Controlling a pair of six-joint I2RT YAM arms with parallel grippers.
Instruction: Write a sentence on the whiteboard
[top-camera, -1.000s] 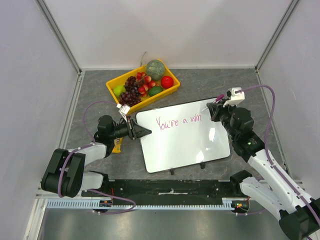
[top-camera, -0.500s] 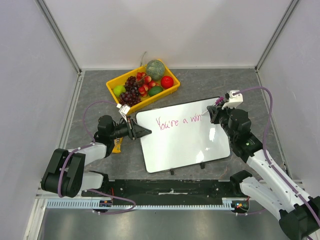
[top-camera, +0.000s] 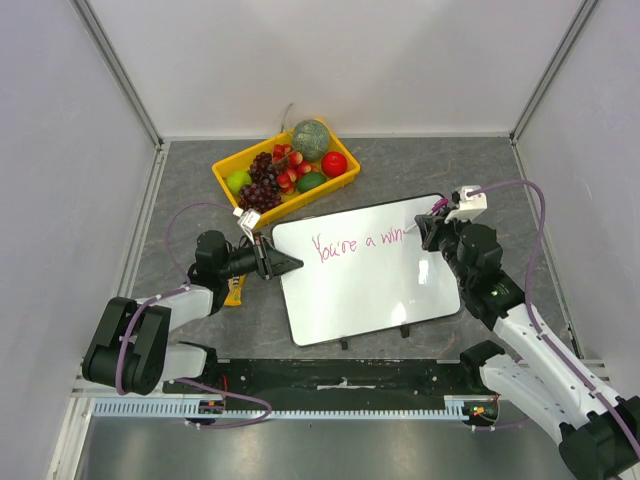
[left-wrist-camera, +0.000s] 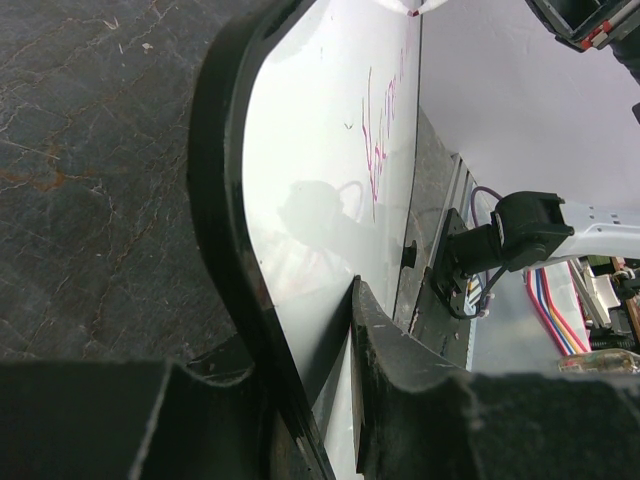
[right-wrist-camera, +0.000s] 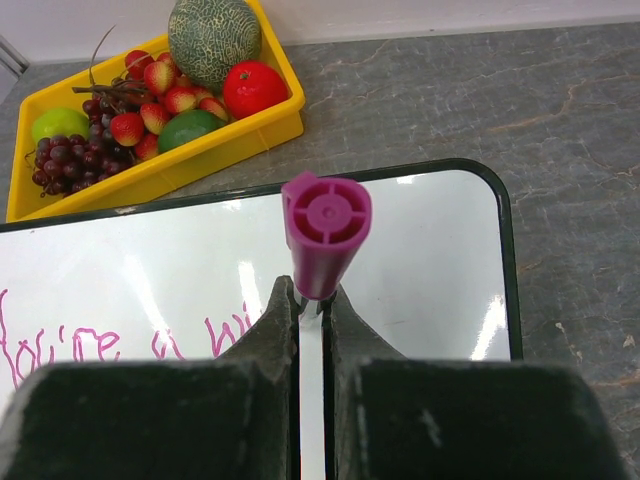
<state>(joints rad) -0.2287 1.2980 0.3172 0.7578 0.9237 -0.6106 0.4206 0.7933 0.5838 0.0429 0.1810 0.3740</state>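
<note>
Top view: we note the glossy white, black-rimmed whiteboard (top-camera: 370, 285) propped at a slant on the grey table (top-camera: 450, 170) between the arms; left wrist: the left gripper (left-wrist-camera: 310, 370) pinches its rim, presumably steadying it; right wrist: the right gripper (right-wrist-camera: 312, 300) clamps a magenta plastic marker (right-wrist-camera: 325, 225) upright for writing.

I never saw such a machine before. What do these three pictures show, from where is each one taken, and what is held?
These are two robot arms bolted at the near edge of a table. One picture looks down from above; the other two come from a camera on each wrist. On the table are a propped-up whiteboard reading "You're a win" in pink and a yellow tray of fruit. The left arm clamps the board's left edge in its jaws. The right arm holds a magenta marker in its jaws.
</note>
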